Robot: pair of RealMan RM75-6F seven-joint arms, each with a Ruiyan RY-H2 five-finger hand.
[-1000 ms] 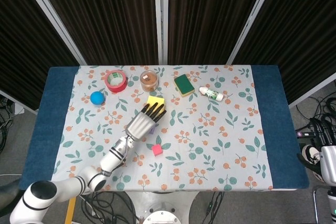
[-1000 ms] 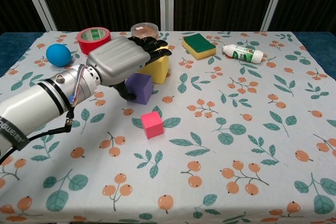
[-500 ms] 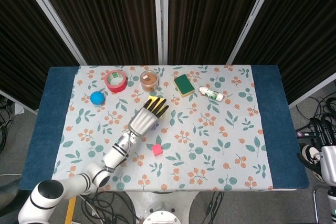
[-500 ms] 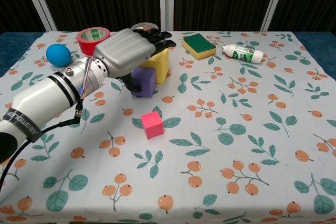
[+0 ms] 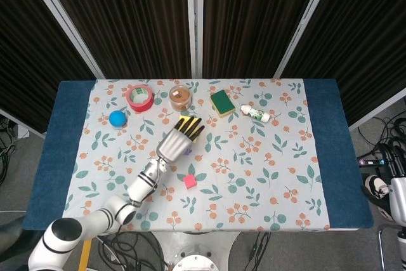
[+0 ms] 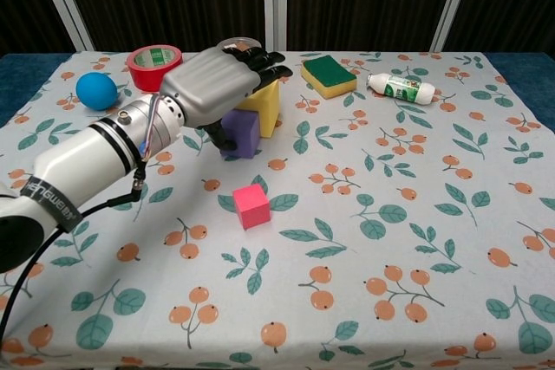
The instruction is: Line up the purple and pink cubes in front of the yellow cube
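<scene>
Far left in the chest view sits the blue ball [image 6: 96,90], with the red tape roll [image 6: 154,66] up beside it. Now the left hand [image 6: 214,85], reaching in from the lower left, palm down over the purple cube [image 6: 242,133]. Its dark fingers [image 6: 263,64] lie out across the top of the yellow cube [image 6: 264,107], and the thumb is tucked against the purple cube's left face; whether it truly grips the cube, I cannot tell. The purple cube sits touching the yellow cube's front, left of frame centre. The pink cube [image 6: 251,205] rests alone just below, apart from both. Upper centre, a brown-filled round tub [image 5: 180,97], then the green-and-yellow sponge [image 6: 329,74], then the small white bottle [image 6: 399,87] lying on its side on the floral counter [image 6: 416,214]. The right hand is visible at the right edge of the head view.
</scene>
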